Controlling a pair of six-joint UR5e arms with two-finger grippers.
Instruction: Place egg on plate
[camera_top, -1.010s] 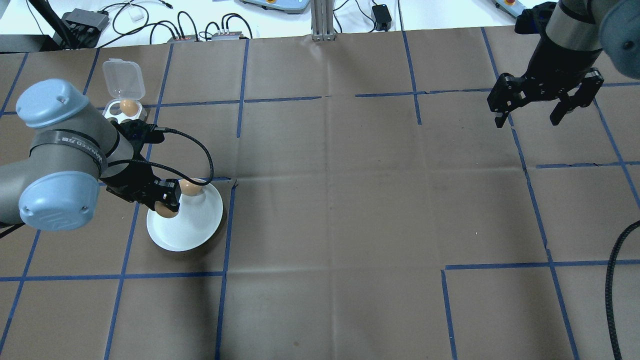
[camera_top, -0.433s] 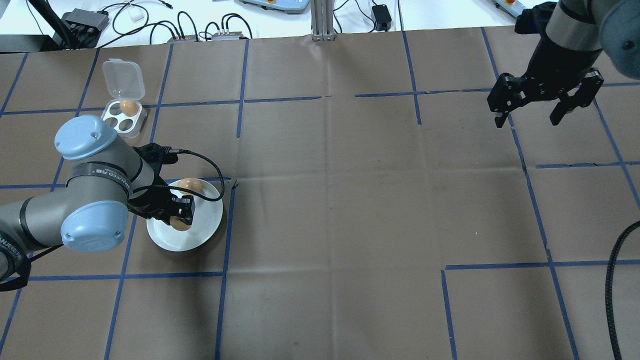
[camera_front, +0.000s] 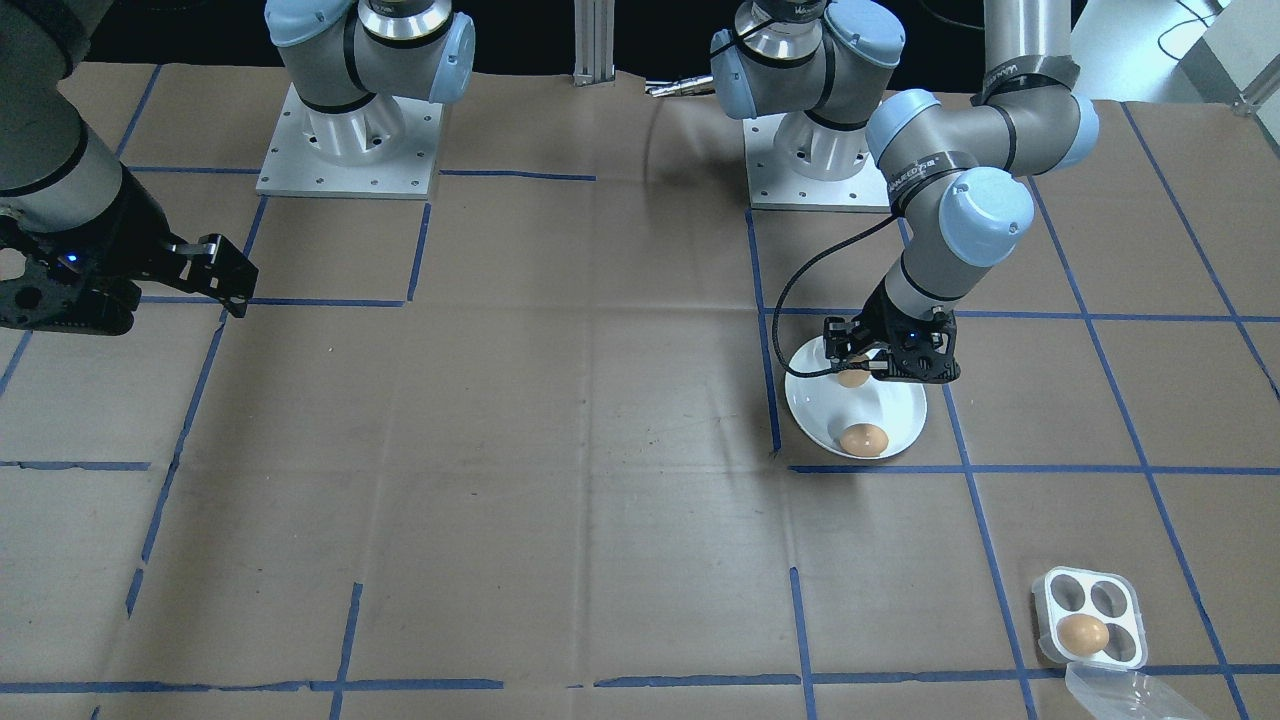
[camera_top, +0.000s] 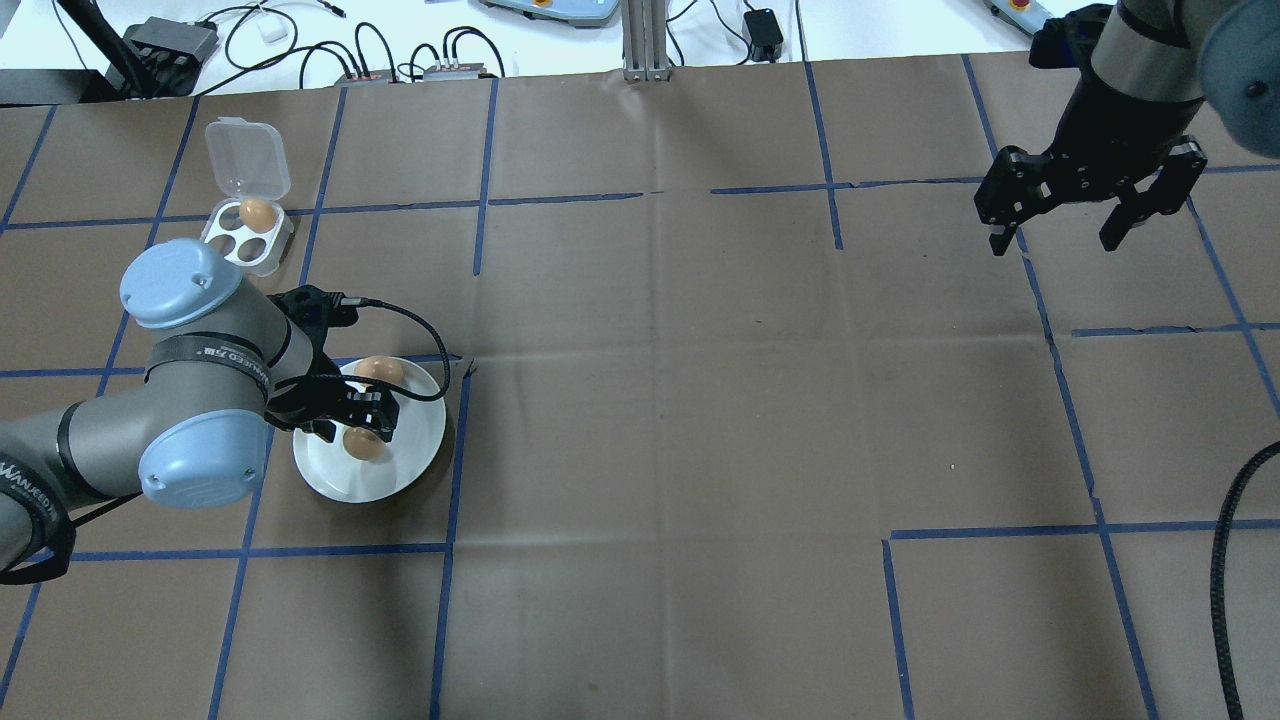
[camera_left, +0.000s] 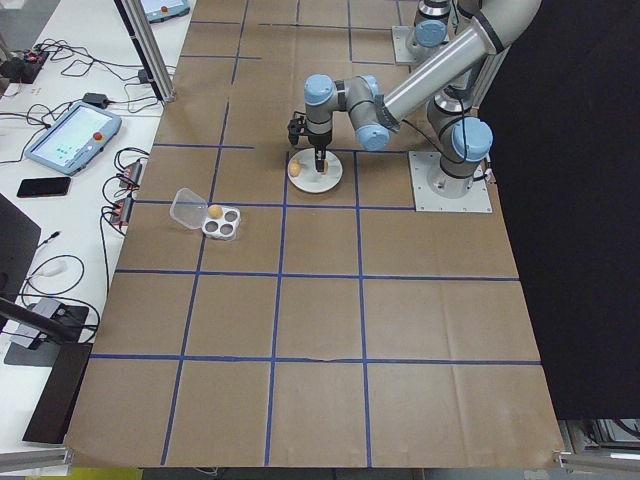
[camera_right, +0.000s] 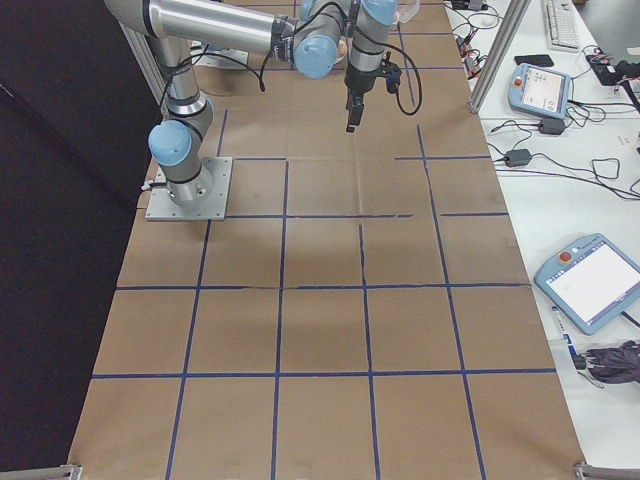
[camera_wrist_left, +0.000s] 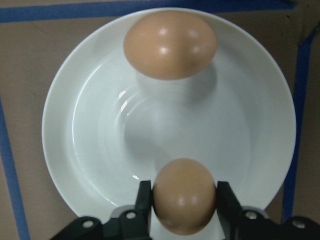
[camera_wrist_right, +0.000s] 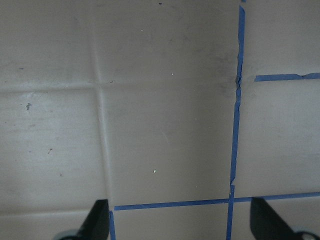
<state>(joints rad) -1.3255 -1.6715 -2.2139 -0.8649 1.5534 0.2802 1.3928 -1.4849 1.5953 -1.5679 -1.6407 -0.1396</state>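
Nearby, a second egg (camera_wrist_left: 170, 45) shares the plate (camera_wrist_left: 80, 125) where the left claw (camera_wrist_left: 184, 200) grips its egg (camera_wrist_left: 184, 195).

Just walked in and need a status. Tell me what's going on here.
The left pincer is shut on an egg and holds it low over the white plate; whether it touches yet is unclear. Another egg already lies on the plate's far side. One more egg sits in the open tray nearby. The right pincer hangs open over bare table, far off.
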